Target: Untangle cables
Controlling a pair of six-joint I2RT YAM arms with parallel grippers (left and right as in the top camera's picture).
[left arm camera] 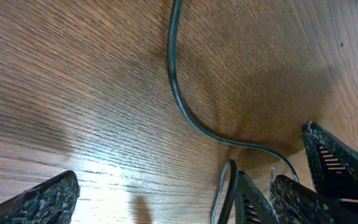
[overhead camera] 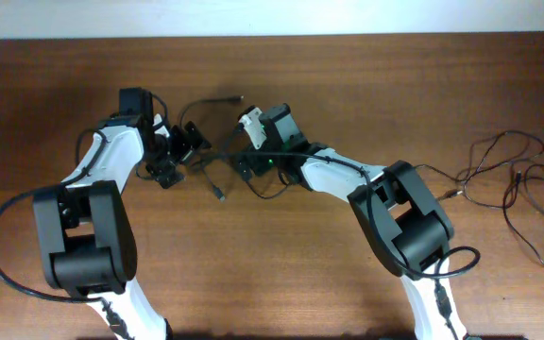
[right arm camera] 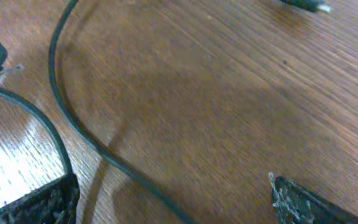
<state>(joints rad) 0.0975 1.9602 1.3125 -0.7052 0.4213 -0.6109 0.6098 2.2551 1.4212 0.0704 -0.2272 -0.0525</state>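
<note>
Both hands were found released: the left hand [overhead camera: 179,153] and the right hand [overhead camera: 246,162] were spread wide, with nothing held between the fingers. They were set low over the table [overhead camera: 366,57] at the upper middle of the overhead frame, facing each other, and a small knot of cables [overhead camera: 212,179] lay between and around them. More loose strands [overhead camera: 522,179] were spread out well apart, at the right edge. In the left wrist view one cord [left arm camera: 178,99] was seen curving down the middle of the frame. If a hand were closed on two crossing cords at once, the knot could be drawn tighter. A thin cord lying flat could also be missed, and the wood scraped instead.
</note>
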